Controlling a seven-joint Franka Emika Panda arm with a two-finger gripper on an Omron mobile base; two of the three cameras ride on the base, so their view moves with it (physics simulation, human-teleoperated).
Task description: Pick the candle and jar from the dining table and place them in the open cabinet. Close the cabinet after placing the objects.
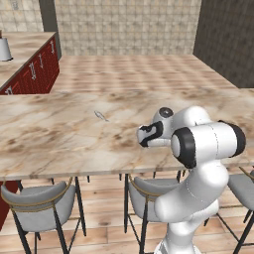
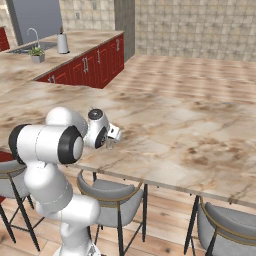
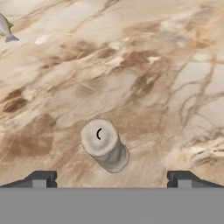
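— Where's the candle [image 3: 104,145] just now?

— Standing upright on the dining table [image 1: 59,134], near the long edge on the robot's side, right under the hand. In the hand view it sits between the two dark finger tips and a little ahead of them, nothing touching it.

— And the gripper [image 3: 111,178]?

— Spread wide, jaws well apart, holding nothing. It hovers over the marble, pointed down at the candle.

— How do you reckon it'll handle?

— Light, I'd say, and stiff enough; a stubby pale-grey cylinder with a small dark wick mark on top. The risk is tipping: it's small, so a finger brushing one side could knock it over and it would roll. I'd take it across the round body, about midway up, fingers coming down on either side and closing evenly.

— Anything else on the table?

— A small silvery toy fish lies farther in toward the middle, well apart from the candle.

— Any label or writing?

— None I can read. The candle is plain, and so is the table.
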